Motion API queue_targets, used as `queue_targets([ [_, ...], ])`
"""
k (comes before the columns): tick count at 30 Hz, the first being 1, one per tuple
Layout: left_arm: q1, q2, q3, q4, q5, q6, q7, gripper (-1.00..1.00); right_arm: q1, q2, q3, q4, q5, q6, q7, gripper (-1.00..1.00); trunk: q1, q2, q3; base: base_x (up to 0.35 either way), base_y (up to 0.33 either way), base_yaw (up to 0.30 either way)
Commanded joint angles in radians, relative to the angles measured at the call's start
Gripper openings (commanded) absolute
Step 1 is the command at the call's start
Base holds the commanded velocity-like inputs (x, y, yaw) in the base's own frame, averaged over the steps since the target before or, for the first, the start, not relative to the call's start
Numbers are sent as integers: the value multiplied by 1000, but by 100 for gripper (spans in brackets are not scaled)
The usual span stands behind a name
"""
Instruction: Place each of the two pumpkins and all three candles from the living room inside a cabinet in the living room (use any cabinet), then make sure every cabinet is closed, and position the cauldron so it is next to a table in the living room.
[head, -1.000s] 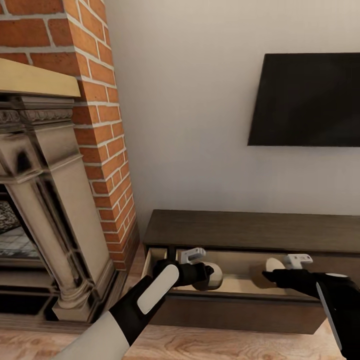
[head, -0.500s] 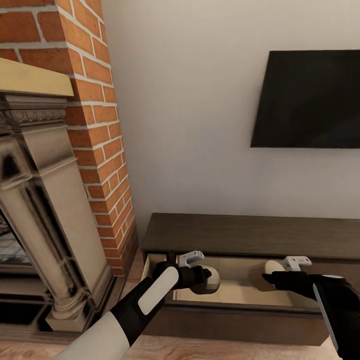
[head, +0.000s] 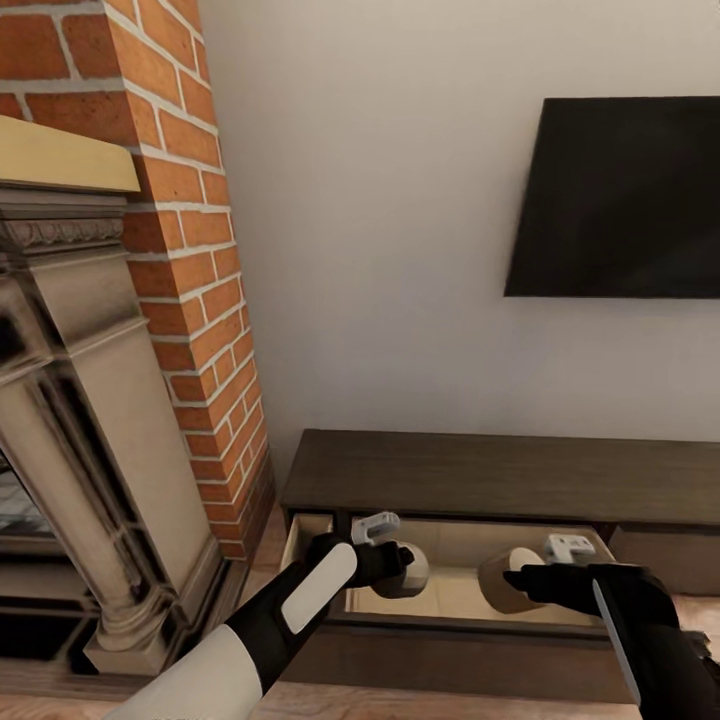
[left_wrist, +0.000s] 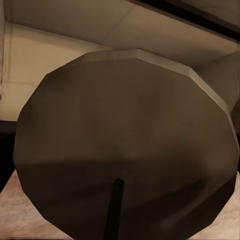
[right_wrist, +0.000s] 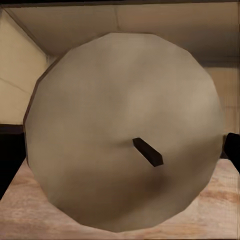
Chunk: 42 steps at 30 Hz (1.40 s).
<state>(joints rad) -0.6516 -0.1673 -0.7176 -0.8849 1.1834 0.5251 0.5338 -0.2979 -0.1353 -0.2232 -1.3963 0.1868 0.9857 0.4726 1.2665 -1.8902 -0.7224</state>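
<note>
Item: long, low, dark-brown wooden cabinet (head: 500, 465) set against the pale wall, its left drawer (head: 450, 590) pulled out to show a pale wood interior.

Item: short, stubby, cream-to-tan cylindrical candle (head: 408, 570), grasped by the left gripper (head: 385, 562) and held on its side over the left part of the open drawer. In the left wrist view its flat end face (left_wrist: 125, 145) is seen in shadow with a dark wick.

Item: a second stubby cream candle (head: 500, 578), grasped by the right gripper (head: 535, 580), likewise on its side over the drawer and well apart from the first. In the right wrist view its pale flat top (right_wrist: 125, 132) and short dark wick are shown, with the drawer's pale walls behind.

Step in hand, as judged: both candles are to be set down inside the drawer. Each is best lowered until it nearly rests on the drawer floor before the fingers are parted, since a cylinder dropped on its side may roll. The two should be kept apart, and clear of the front lip. The arms are then to be lifted straight out so the drawer can be pushed shut.

Surroundings: red brick chimney column (head: 200, 250); carved stone fireplace surround (head: 90, 420); black wall-mounted television screen (head: 620, 200); light wooden floor (head: 420, 705).

Writing, brands, labels: none legible on any item.
</note>
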Motion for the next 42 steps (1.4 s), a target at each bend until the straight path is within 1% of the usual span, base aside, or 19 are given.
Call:
queue_targets([
  [1,-2,0,-2,9,9,-3,8,-100,-1,8,1,2,9,0,-1,-100,0,-1,-1,6,0,-14],
  [3,-3,-1,-2,16,8,-3,7,-100,-1,15,6,4,9,-8,-9,-100,0,-1,-1,4,0,-67],
  [4,-4,-2,-2,21,8,-4,7,-100,-1,22,16,6,9,-22,-14,-100,0,-1,-1,2,0,-164],
  [9,-4,-1,-2,19,10,-5,5,-100,0,31,32,7,10,-61,-21,-100,0,-1,-1,1,0,-125],
  [16,-5,0,-2,14,10,-5,3,-100,0,34,35,8,10,-76,-23,-100,0,-1,-1,13,-11,-28],
  [25,-4,5,-2,14,8,-5,8,-100,0,34,36,8,12,-79,-24,-100,0,-1,-1,187,-184,-2],
  [32,-3,7,-2,14,9,-4,11,-100,0,34,38,25,11,-78,-24,-100,0,-1,-1,56,-72,0],
  [40,-4,5,-2,15,8,9,19,-100,0,34,45,39,13,-78,-25,-100,0,-1,-1,6,-256,0],
  [42,-3,8,-2,15,7,12,20,-100,0,35,46,44,12,-78,-25,-100,0,-1,-1,1,-178,0],
])
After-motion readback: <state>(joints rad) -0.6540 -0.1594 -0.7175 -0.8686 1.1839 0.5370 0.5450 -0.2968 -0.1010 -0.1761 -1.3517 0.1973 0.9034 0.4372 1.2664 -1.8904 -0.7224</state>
